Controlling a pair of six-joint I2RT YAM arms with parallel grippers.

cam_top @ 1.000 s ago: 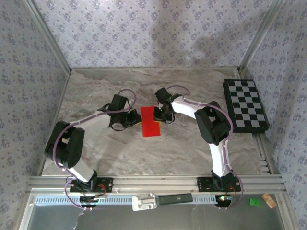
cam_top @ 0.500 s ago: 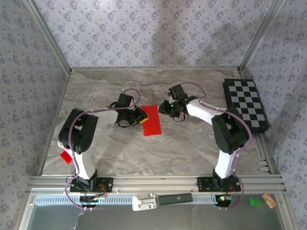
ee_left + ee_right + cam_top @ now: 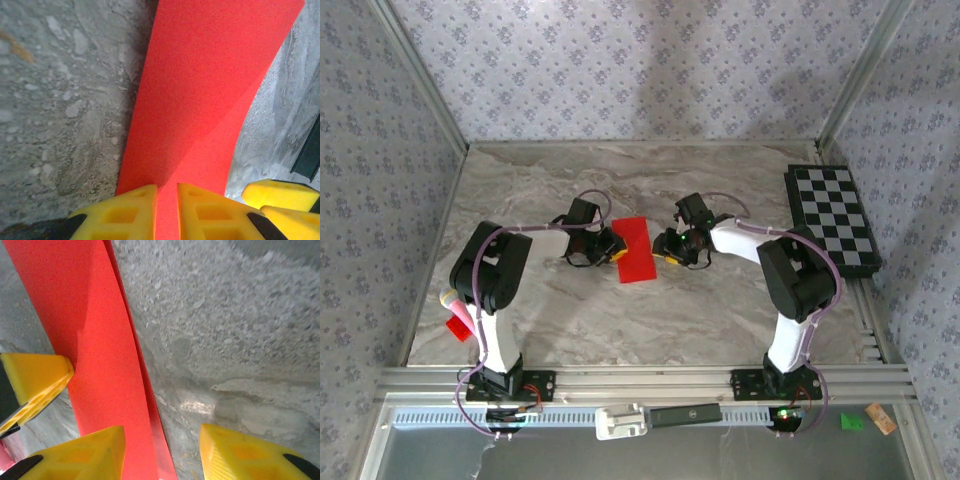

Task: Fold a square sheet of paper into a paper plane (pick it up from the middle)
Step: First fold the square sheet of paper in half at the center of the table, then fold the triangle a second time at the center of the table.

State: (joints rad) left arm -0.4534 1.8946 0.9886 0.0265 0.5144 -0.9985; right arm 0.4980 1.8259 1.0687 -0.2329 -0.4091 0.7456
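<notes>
Grippers from above: left gripper (image 3: pixel 613 247) and right gripper (image 3: pixel 669 250) down at table height, tips turned toward each other across the square sheet of paper (image 3: pixel 634 250), a red strip lying between them. Left arm folded tight, elbow high, forearm reaching forward and inward. Right arm much the same, forearm swung inward. Bare marble table (image 3: pixel 570 320) both nearer than the grippers and beyond them. Chequered board (image 3: pixel 831 220) well off to the outer side of the right gripper, at the table's edge. Small red scrap (image 3: pixel 458 327) behind the left elbow.

Left wrist view: left gripper (image 3: pixel 166 192) released, yellow fingers (image 3: pixel 125 212) a narrow slit apart, red showing through the slit. Sheet (image 3: pixel 210 85) running straight ahead of the tips, with a diagonal shaded crease. Right side of the sheet bowed in a curve. One yellow finger of the right gripper (image 3: pixel 280 194) just right of the tips. Open stone to the left.

Right wrist view: right gripper (image 3: pixel 162 440) released, fingers (image 3: pixel 80 455) wide apart, left one over the sheet (image 3: pixel 75 315), right one over bare stone. Doubled paper edge leading ahead from between them. Finger of the left gripper (image 3: pixel 30 385) touching the sheet's far side, to the left. Free table ahead and to the right.
</notes>
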